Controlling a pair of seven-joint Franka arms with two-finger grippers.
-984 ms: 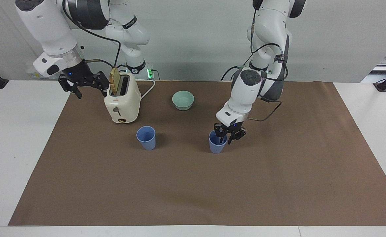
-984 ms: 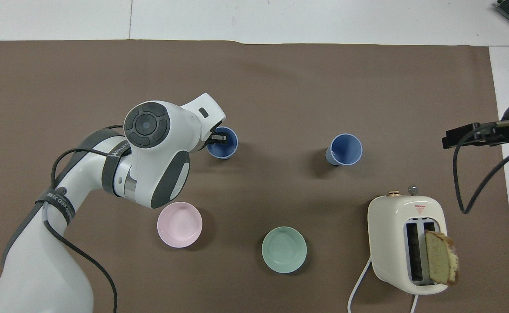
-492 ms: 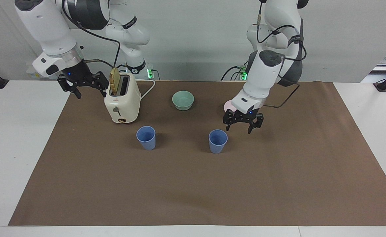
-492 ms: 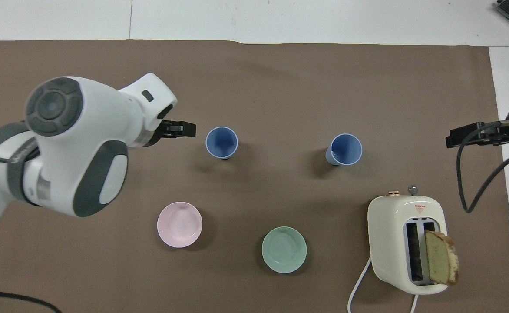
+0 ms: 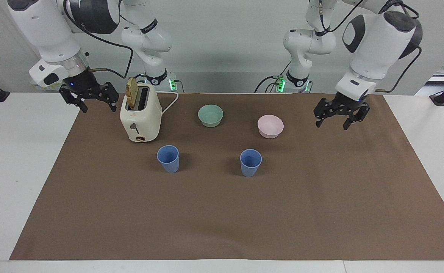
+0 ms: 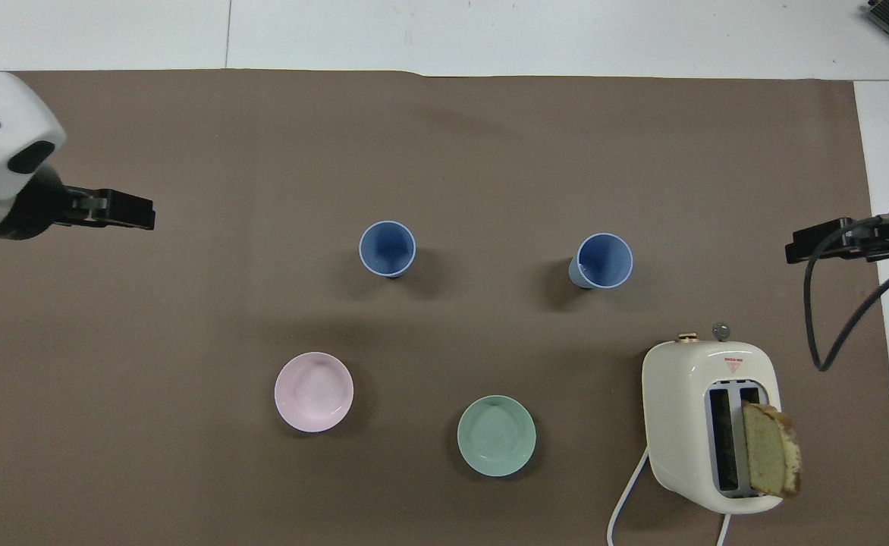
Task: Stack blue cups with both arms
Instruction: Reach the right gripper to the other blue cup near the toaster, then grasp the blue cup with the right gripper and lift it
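Note:
Two blue cups stand upright and apart on the brown mat. One blue cup is beside the toaster. The other blue cup is beside the pink bowl, farther from the robots than it. Both cups are empty. My left gripper is open and empty, up in the air over the mat toward the left arm's end, well clear of the cups. My right gripper is open and empty, raised over the mat's edge beside the toaster.
A cream toaster with a bread slice in it stands toward the right arm's end. A mint-green bowl and a pink bowl sit nearer to the robots than the cups.
My left gripper left the cup by the pink bowl, rose and swung toward the left arm's end. That cup stays standing. My right gripper drifted slightly away from the toaster.

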